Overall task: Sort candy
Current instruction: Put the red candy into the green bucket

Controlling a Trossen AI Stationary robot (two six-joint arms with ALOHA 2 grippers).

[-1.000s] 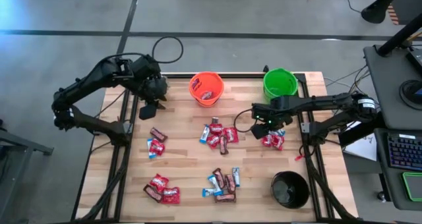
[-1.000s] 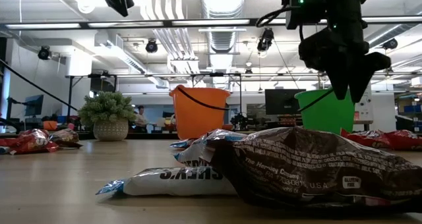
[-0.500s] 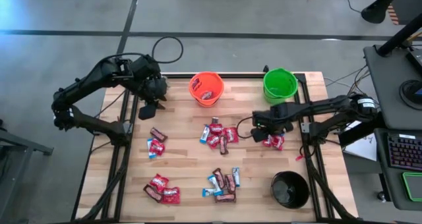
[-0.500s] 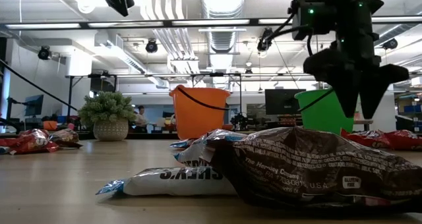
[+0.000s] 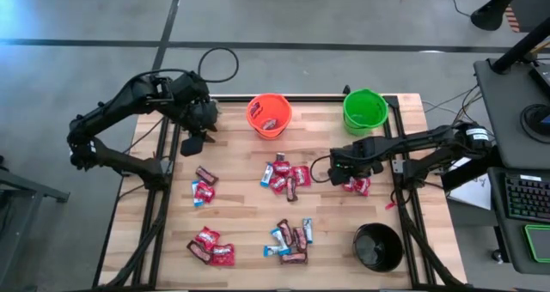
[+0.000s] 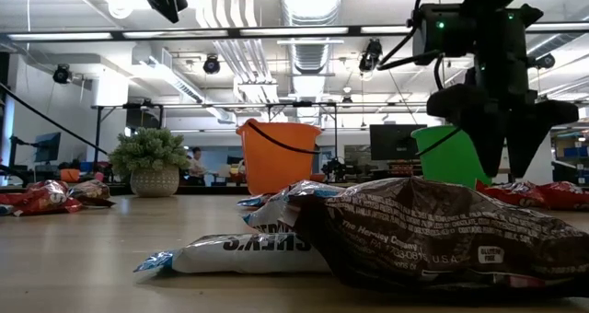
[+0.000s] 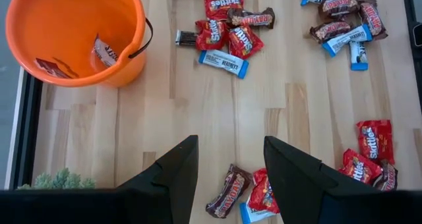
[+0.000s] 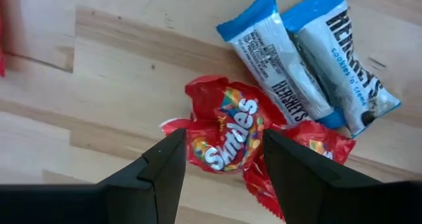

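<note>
Candy lies in several small heaps on the wooden table [image 5: 241, 206]. My right gripper [image 8: 224, 135] is open and points down over the heap by the right edge [image 5: 358, 187]. Its fingers stand on either side of a red Skittles packet [image 8: 231, 112], which lies flat beside two blue-and-white bars [image 8: 310, 59]. In the low view its fingertips [image 6: 504, 170] hang just above the red packets [image 6: 543, 195]. My left gripper [image 5: 191, 143] is open and raised at the far left, holding nothing [image 7: 231, 141].
An orange bucket [image 5: 269, 114] with a few sweets and a green bucket [image 5: 365, 107] stand at the far edge, and a black bucket [image 5: 378, 246] sits at the near right. More heaps lie at the centre [image 5: 284, 176], left [image 5: 202, 187] and near side [image 5: 292, 239]. A small green plant [image 6: 152, 161] stands far left.
My right gripper has come down over the heap by the right edge and has rolled about its own axis, staying open. The candy has not moved.
</note>
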